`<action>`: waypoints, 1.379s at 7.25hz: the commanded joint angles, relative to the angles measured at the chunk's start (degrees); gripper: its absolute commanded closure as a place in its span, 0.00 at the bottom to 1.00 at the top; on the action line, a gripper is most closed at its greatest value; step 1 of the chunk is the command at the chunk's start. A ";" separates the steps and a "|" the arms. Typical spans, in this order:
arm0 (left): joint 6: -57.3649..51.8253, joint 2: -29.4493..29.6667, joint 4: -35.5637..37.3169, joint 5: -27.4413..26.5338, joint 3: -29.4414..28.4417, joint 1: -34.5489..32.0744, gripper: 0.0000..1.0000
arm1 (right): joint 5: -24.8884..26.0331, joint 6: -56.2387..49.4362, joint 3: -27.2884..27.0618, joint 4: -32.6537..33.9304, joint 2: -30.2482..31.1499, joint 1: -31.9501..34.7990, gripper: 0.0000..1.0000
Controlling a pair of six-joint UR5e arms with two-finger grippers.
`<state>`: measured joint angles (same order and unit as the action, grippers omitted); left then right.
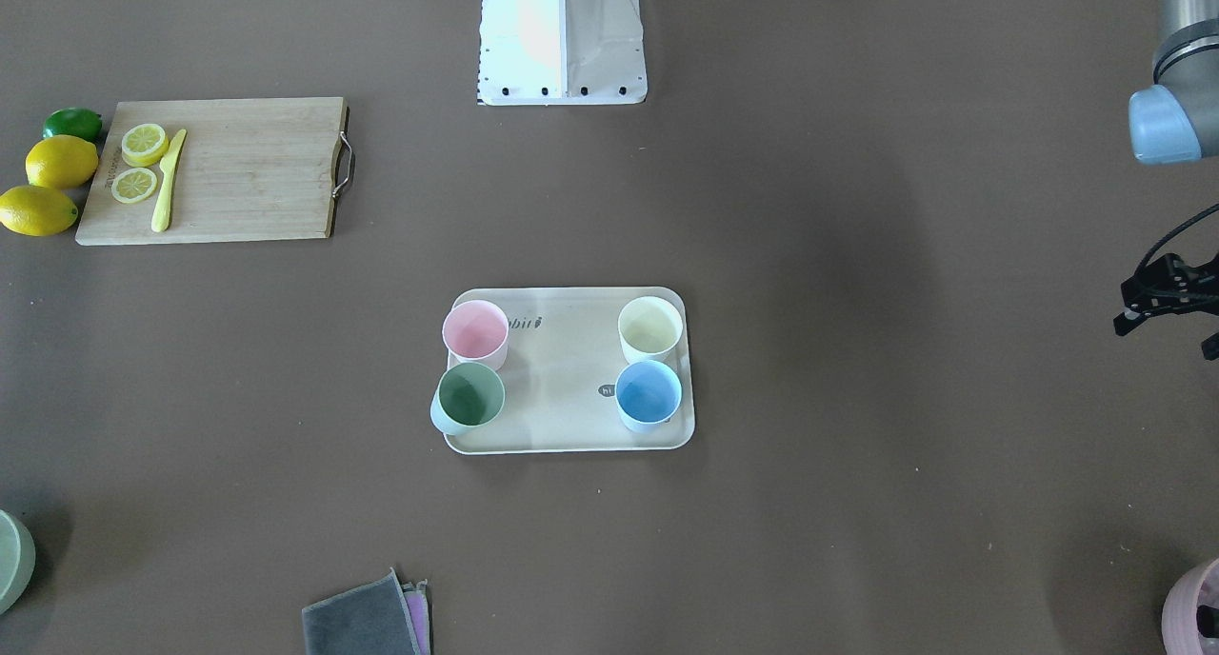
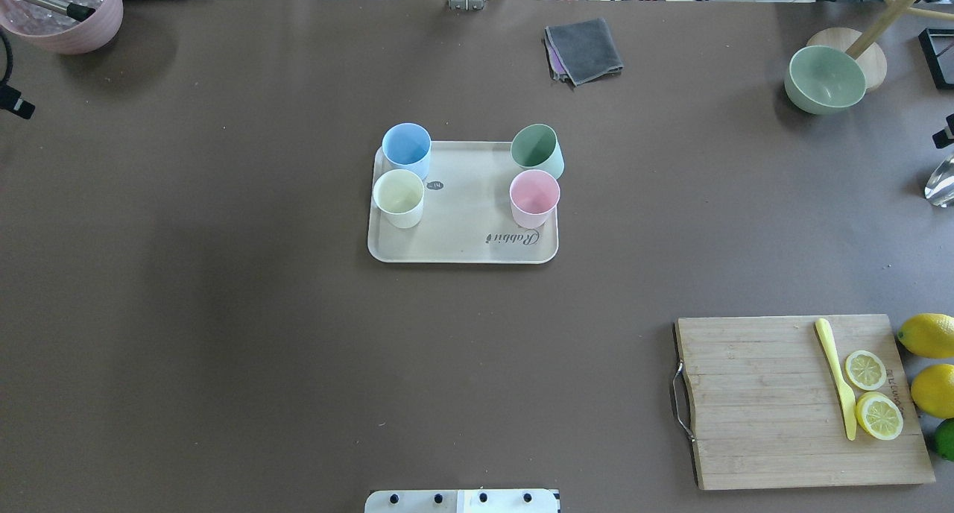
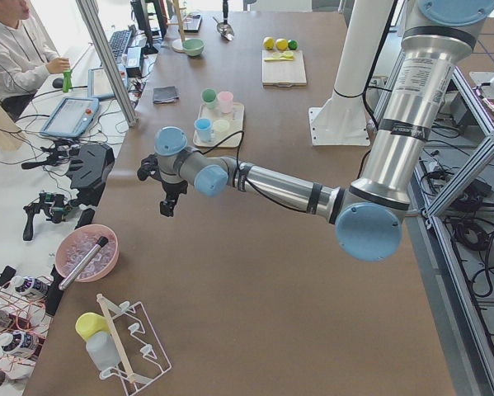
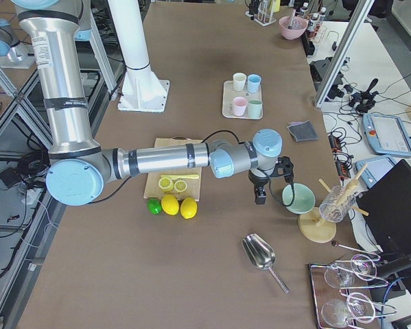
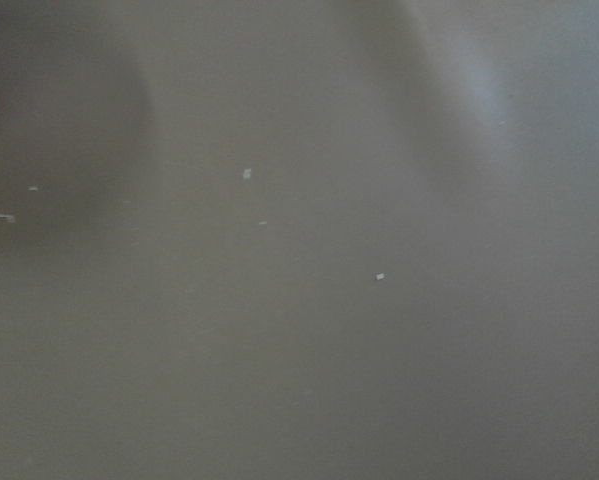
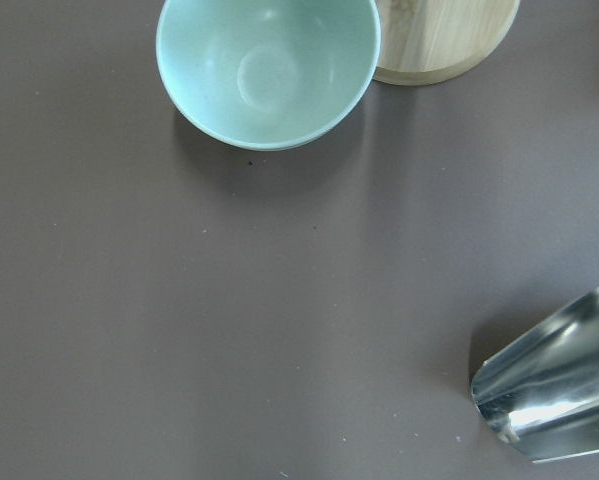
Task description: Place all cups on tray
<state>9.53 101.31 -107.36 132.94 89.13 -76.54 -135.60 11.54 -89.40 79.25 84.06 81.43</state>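
Note:
The cream tray [image 1: 562,398] [image 2: 469,226] lies mid-table. All four cups stand on it: pink cup [image 1: 475,331] [image 2: 534,197], sage green cup [image 1: 469,396] [image 2: 535,148] at a corner against the rim and looking slightly tilted, cream-white cup [image 1: 650,327] [image 2: 399,197], light blue cup [image 1: 648,393] [image 2: 406,145]. My left gripper [image 1: 1167,298] [image 3: 169,198] hangs far off to the table's left end, cut by the frame edge; it is open. My right gripper [image 4: 260,194] hangs near the green bowl at the right end; it is open. Neither holds a cup.
A wooden cutting board [image 2: 760,401] with lemon slices and a yellow knife lies near right, lemons and a lime beside it. A pale-green bowl [image 2: 825,78] [image 6: 269,70], a metal scoop [image 6: 554,400], a grey cloth [image 2: 585,49] and a pink pot [image 2: 63,17] sit at the edges.

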 commanded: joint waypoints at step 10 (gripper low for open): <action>-14.10 -14.04 15.16 -0.40 9.23 -5.90 0.02 | 0.16 -1.16 -0.25 -0.59 1.11 1.10 0.00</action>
<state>-4.67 87.37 -91.69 132.61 99.53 -82.45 -135.47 10.37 -89.66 78.70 85.18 82.53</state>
